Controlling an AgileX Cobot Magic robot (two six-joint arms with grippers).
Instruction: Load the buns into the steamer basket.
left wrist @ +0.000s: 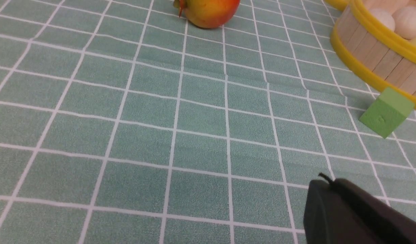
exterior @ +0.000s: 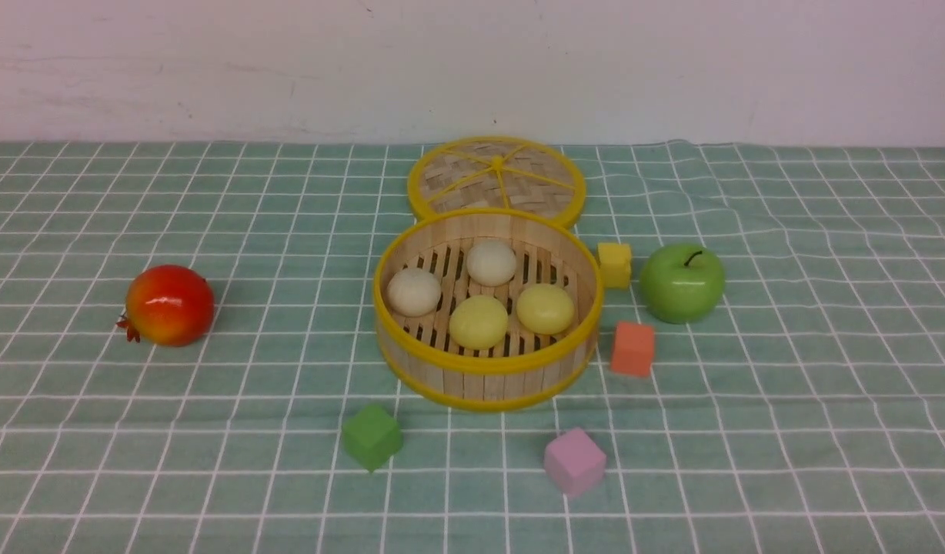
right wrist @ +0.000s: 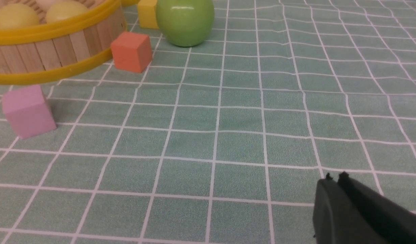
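Pink cube sits nearest me; all four buns already lie in the steamer basket.
I judge the basket light but stiff, best lifted by its rim; the white buns and yellow buns look smooth, light, roll-prone, so I'd pinch across the middle. Left hand and right hand both pressed together, empty.

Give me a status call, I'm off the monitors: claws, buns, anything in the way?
Both claws shut, empty: left claw, right claw. Four buns in the steamer basket. Lid off, behind it. Nothing obstructing.
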